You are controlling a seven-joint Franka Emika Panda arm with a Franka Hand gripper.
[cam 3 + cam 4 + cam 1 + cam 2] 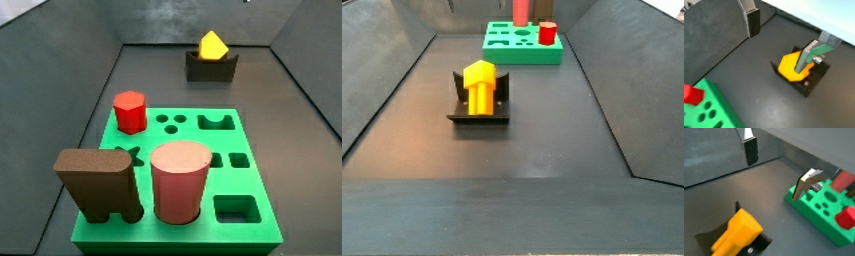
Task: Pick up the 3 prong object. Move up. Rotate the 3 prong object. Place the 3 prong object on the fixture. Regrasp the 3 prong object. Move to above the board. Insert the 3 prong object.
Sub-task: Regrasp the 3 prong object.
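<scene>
In both wrist views the tool (pixel 784 35) hangs released above the floor, its two silver fingers (pixel 749 145) well apart with nothing between them; a side view shows just its fingertips at the top edge. The 3 prong object (pixel 480 83) rests in the notch of the fixture (pixel 477 112), so the regrasp looks like the step in hand.

The likely trouble is a descent off-centre: in a wrist view one finger sits over the object's edge, and a pad landing on top could tip the piece out of its cradle. A grasp taken crooked would also carry the prongs skewed to the three small round holes (pixel 173 121), and the insertion would jam.

The object is a yellow-orange plastic block, smooth and hard-looking, rising to a point above the notch in a side view (pixel 211 44). The board (pixel 261 220) lies well apart, with the red hexagonal peg (pixel 128 111) standing beside those holes.
</scene>
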